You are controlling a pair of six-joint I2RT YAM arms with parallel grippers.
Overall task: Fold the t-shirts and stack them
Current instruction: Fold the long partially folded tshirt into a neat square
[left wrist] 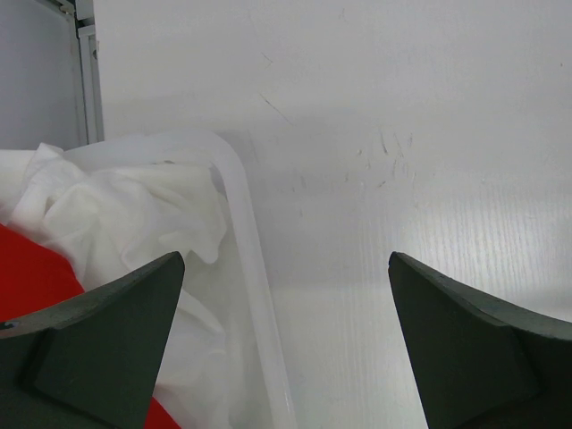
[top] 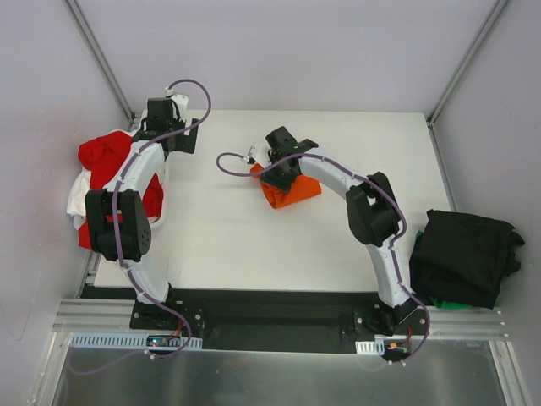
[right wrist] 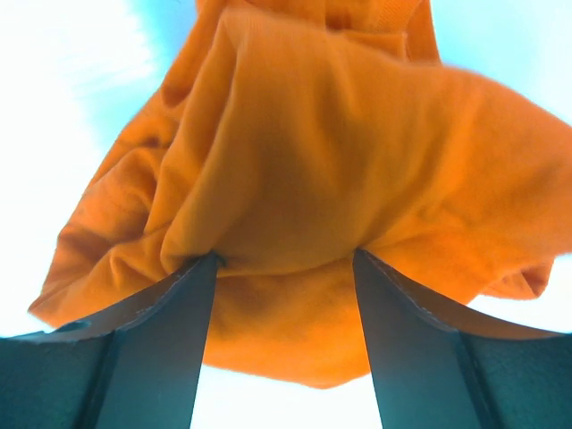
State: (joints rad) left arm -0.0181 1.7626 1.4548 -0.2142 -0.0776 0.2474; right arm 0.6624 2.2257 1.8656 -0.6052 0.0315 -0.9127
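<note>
Step in hand (judged): getting the orange shirt laid out for folding. No fold has been made.

- Lower right of the top view: black t-shirt (top: pixel 465 254) in a dark heap beside the right edge of the table (top: pixel 254 254), off the white surface. No gripper is near it.
- Mid-frame: right gripper (right wrist: pixel 286 259) is down on the orange t-shirt (top: pixel 296 193). In the wrist view a thick bunch of orange cloth sits between the two fingers and swells out above them, but the gripper is part open, not clamped on cloth. The shirt is a crumpled wad. No sleeves or hem can be made out.
- Upper left: left gripper (left wrist: pixel 286 259) has its fingers spread wide with nothing between them. It hangs over bare table just beside the rim of a translucent bin (left wrist: pixel 255 268).
- In that bin: white t-shirt (left wrist: pixel 134 206) and red t-shirt (top: pixel 101 152), both rumpled, the red piled up at the left edge of the frame.

Next move calls for:
- The orange wad has to be opened flat on free table before any fold.
- One grasp point will not spread it. The left arm should come across and take a second edge or corner, well apart from where the right takes hold.
- Risk: a bunched grip may hold several layers, which would keep the shirt from opening.
</note>
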